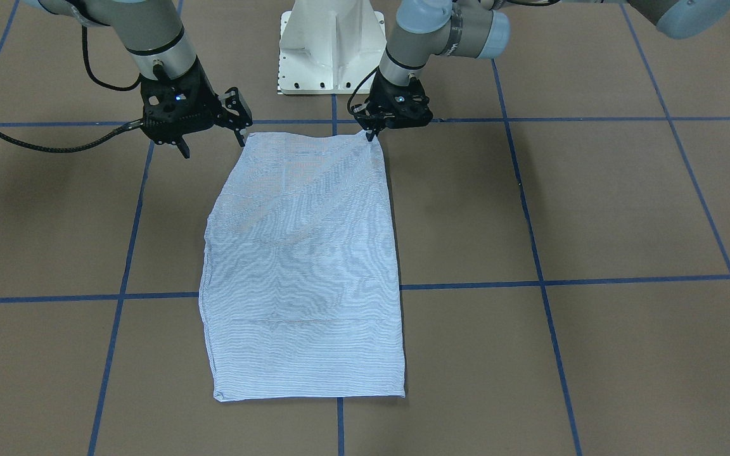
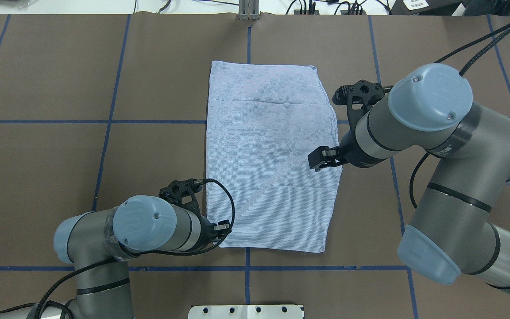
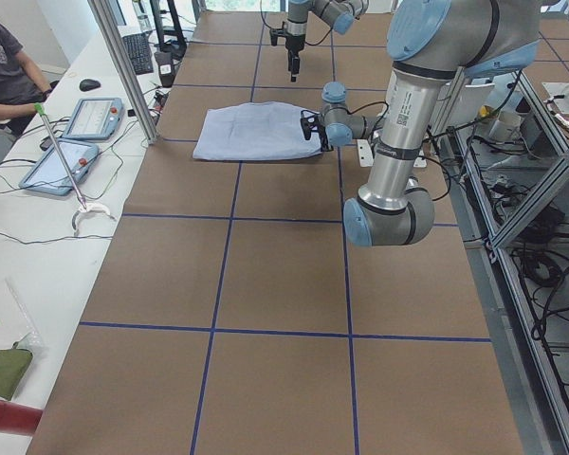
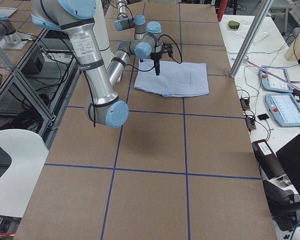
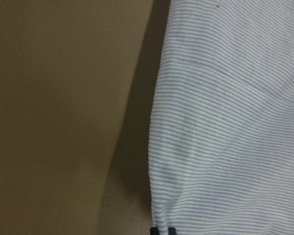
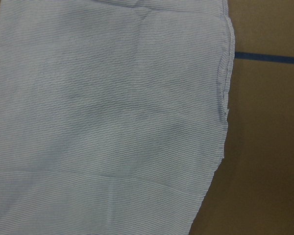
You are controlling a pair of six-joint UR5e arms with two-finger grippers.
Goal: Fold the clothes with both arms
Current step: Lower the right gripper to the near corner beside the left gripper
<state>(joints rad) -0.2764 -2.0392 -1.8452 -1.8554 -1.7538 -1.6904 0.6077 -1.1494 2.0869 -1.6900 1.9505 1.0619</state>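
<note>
The light blue-and-white striped shirt (image 1: pixel 301 272) lies flat on the brown table, folded into a long rectangle (image 2: pixel 268 164). Collar, buttons and pocket are hidden. My left gripper (image 1: pixel 371 134) is shut on the shirt's corner nearest the robot base. In the left wrist view its fingertips (image 5: pixel 161 230) pinch the shirt's edge (image 5: pixel 225 122). My right gripper (image 1: pixel 213 142) is open and empty, raised just beside the other near corner. The right wrist view shows the shirt (image 6: pixel 108 112) and its edge from above.
The white pedestal base (image 1: pixel 330 50) stands behind the shirt. Blue tape lines (image 1: pixel 118 297) grid the brown table. An operator's side table with tablets (image 3: pixel 90 118) runs along the far edge, and a person (image 3: pixel 5 66) sits there.
</note>
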